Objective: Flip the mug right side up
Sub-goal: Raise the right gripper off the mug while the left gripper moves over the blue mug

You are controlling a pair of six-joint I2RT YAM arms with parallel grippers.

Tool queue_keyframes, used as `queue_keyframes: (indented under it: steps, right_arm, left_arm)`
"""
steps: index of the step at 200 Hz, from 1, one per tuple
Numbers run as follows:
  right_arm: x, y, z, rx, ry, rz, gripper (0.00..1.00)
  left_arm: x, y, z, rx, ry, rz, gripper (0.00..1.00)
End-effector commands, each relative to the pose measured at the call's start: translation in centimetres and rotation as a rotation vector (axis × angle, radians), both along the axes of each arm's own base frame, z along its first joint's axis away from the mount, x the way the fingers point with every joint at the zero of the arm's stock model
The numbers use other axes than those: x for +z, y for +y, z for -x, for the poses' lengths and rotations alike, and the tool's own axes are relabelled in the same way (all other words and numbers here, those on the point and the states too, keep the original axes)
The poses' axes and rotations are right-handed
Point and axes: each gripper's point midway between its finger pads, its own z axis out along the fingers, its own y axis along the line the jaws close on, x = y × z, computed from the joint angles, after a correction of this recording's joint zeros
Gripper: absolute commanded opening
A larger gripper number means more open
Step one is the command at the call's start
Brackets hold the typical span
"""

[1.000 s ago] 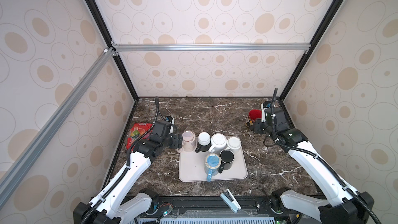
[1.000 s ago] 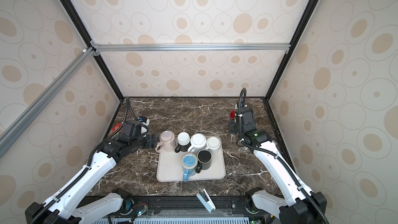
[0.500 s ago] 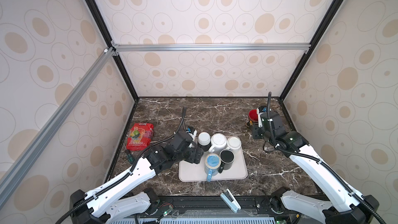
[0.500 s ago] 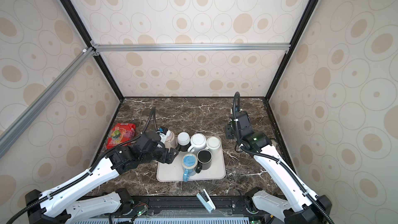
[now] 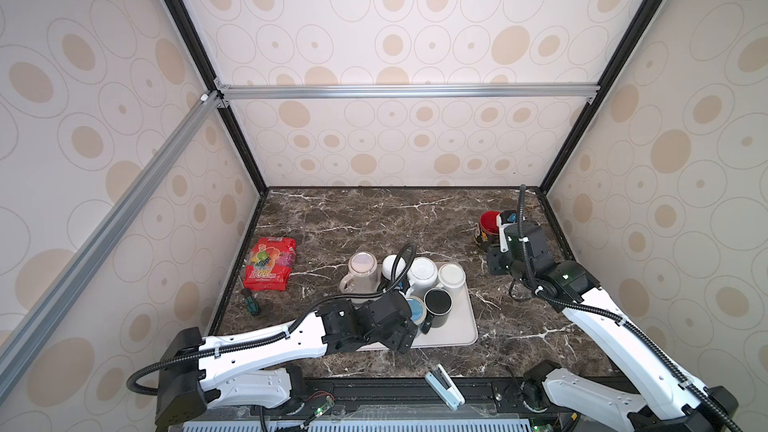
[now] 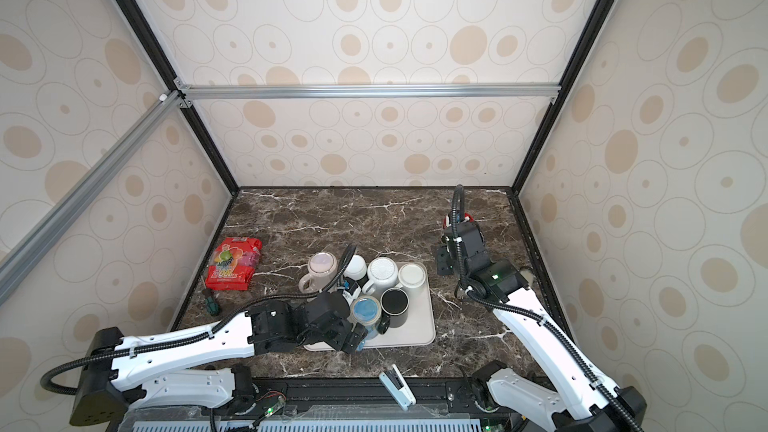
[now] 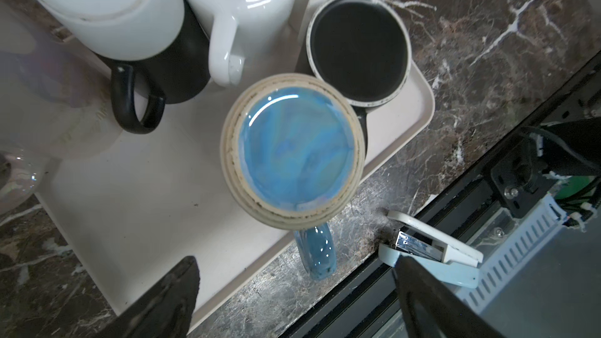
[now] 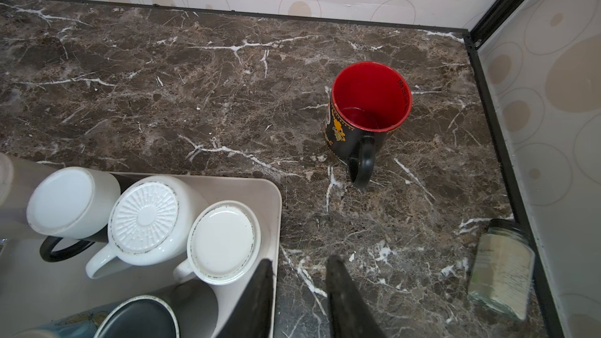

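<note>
Left hand [image 7: 292,294] shifted, seven mugs [image 5: 361,270]

Marble table [image 5: 374,218] (dark) bears tray [image 5: 467,336], mugs.

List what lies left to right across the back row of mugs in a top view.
Upside-down beige mug on the tray → white-bottomed black mug → ribbed white mug → small white mug.

I see cream walls [image 5: 415,35] printed with tan ovals, black corner posts [image 5: 199,64], a silver crossbar [image 5: 407,91], and a dark marble surface [image 5: 374,218], evenly lit.
</note>
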Motion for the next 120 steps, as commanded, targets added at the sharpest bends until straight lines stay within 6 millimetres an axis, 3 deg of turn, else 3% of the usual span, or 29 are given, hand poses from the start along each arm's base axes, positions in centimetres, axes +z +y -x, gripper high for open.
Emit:
queue_keyframes:
  steps: [1,94,120]
  right_arm:
    - [-1.3,0.3,0.7,0.008,0.035,-0.012,0.3]
    - [-1.4,0.4,1.1,0.015,0.032,-0.031,0.27]
    - [-1.8,0.6,1.0,0.013,0.041,-0.04,0.26]
  left_arm:
    - [-1.4,0.8,-0.2,0.042,-0.001,-0.061,0.92]
    - [-5.6,2.9,-0.4,0.059,0.012,-0.256,0.76]
    - [-5.5,1.7,-0.5,0.026,0.007,-0.223,0.69]
